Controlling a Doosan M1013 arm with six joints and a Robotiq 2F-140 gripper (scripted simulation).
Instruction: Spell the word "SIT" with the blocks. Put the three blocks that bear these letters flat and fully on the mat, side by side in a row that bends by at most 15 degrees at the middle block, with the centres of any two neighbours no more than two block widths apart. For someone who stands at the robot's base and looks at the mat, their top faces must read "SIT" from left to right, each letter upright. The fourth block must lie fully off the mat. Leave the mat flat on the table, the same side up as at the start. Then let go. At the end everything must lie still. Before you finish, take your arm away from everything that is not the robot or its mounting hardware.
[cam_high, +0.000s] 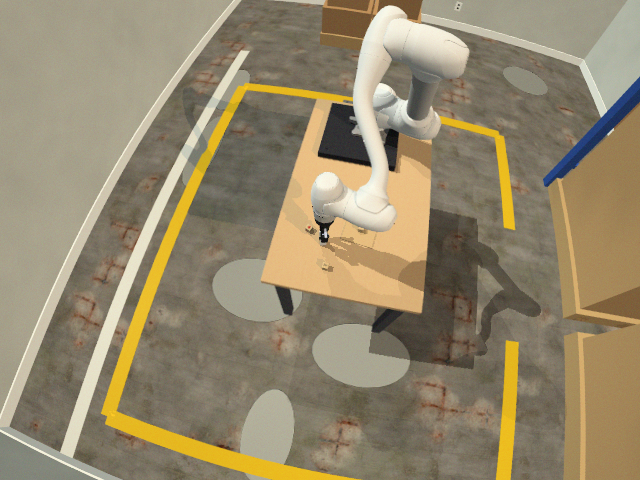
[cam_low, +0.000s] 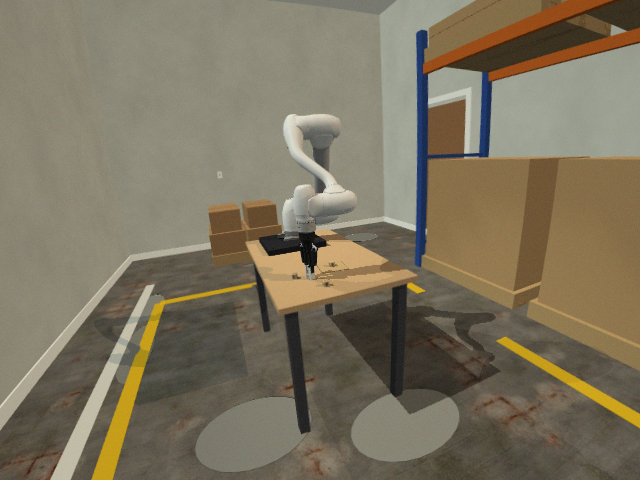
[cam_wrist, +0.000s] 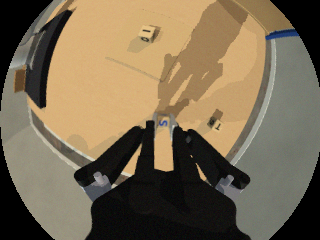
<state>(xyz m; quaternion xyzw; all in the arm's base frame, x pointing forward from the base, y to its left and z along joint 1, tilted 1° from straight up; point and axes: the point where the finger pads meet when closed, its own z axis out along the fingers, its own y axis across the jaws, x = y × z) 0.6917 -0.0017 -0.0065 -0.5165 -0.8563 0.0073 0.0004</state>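
My gripper reaches straight down to the table, left of the mat. In the wrist view its fingertips press on both sides of a small tan block with a blue letter that rests on the table. The mat is table-coloured and shows only as a faint outline; its edge runs ahead of the fingers. A second block lies on the mat. A third block lies nearer the table's far end. A fourth block with a red mark lies just left of the gripper.
The arm's black base plate sits at the table's near end. The table's far edge is a little beyond the third block. Cardboard boxes and a shelf rack stand away from the table.
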